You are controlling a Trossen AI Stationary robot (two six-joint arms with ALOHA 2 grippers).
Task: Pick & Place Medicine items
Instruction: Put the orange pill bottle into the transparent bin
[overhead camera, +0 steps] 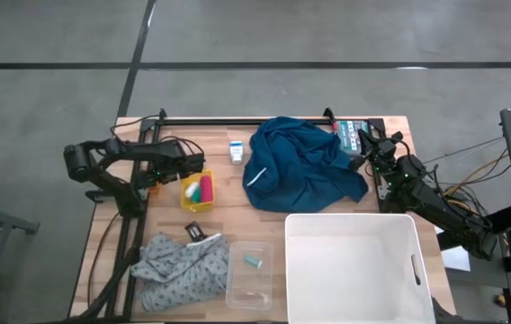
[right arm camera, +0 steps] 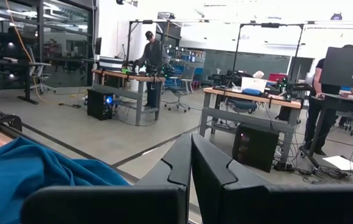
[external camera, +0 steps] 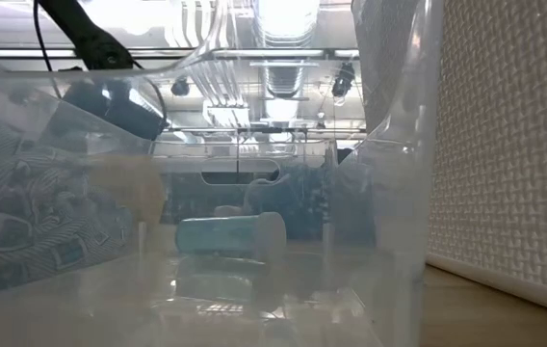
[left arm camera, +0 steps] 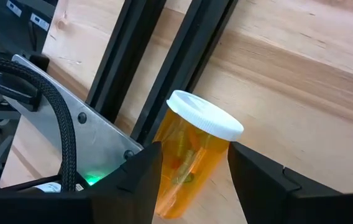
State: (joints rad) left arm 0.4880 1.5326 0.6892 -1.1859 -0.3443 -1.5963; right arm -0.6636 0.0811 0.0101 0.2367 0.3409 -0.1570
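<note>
Wooden table (overhead camera: 390, 126) is seen from above w/ blue cloth (overhead camera: 302, 164) at centre, white bin (overhead camera: 354, 265) at 5 o'clock, grey cloth (overhead camera: 179, 268) at 7 o'clock; white carton (overhead camera: 236, 151) lies just beside the blue cloth, at its 9 o'clock. Left gripper (left arm camera: 192, 168) at 9 o'clock is clamped on the orange bottle (left arm camera: 192, 155), white cap up, tilted; right gripper (right arm camera: 191, 163) at 3 o'clock is held w/ fingers together, nothing between.

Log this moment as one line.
left pincer: shut on pill bottle, lifted | right pincer: shut, waiting by blue cloth
</note>
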